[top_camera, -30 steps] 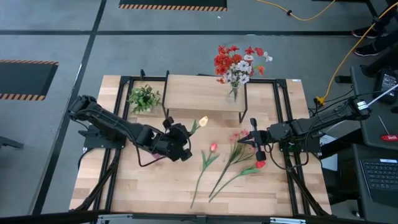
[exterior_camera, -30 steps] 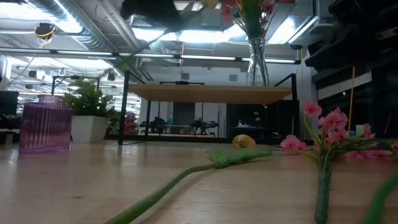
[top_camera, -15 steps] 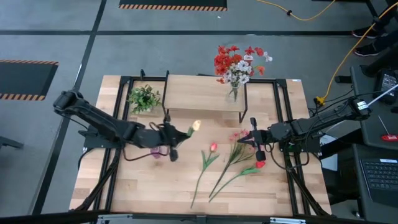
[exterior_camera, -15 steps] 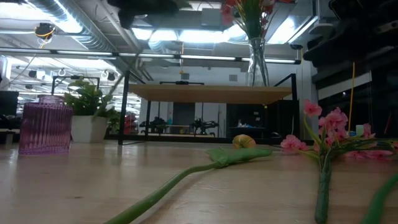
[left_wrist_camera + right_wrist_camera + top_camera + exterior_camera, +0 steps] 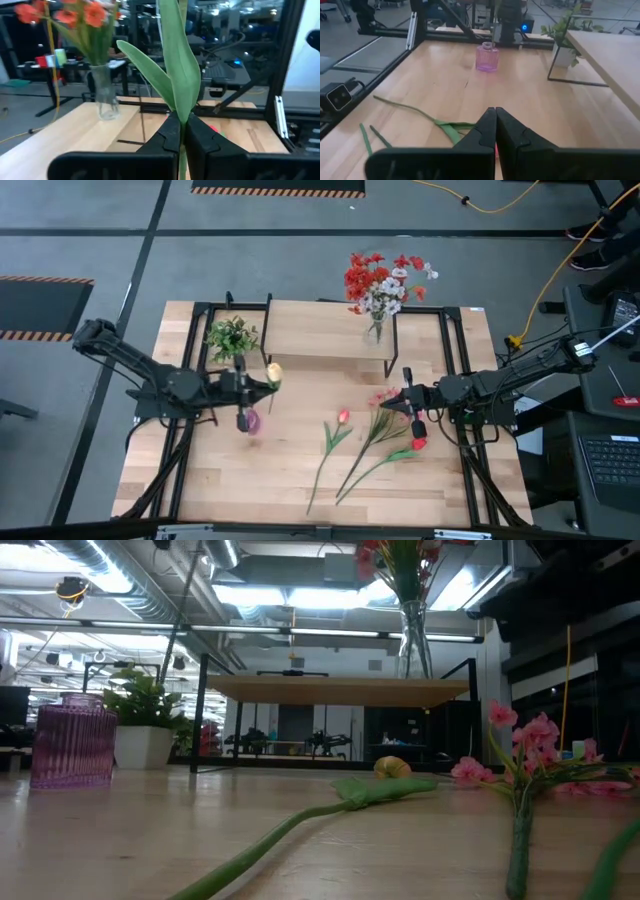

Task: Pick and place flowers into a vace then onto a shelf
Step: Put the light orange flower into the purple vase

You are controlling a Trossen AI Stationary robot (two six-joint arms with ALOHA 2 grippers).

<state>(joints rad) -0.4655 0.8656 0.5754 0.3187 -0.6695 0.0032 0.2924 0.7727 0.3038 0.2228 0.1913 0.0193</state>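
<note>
From my console I see the left gripper pinched tight on the green stem of a yellow tulip, carrying it in the air over the pink ribbed vase on the left half of the table; in the left wrist view the stem and its long leaves rise straight up from between the closed fingers. The right gripper sits over the right side of the table with its fingers pressed together and nothing in them, just beside the pink spray. The other flowers lie flat on the table between the arms: a red tulip and another red bloom on long stems. On the shelf at the back, a clear glass vase holds a red and white bunch. A small green potted plant stands on the table at the shelf's left end.
</note>
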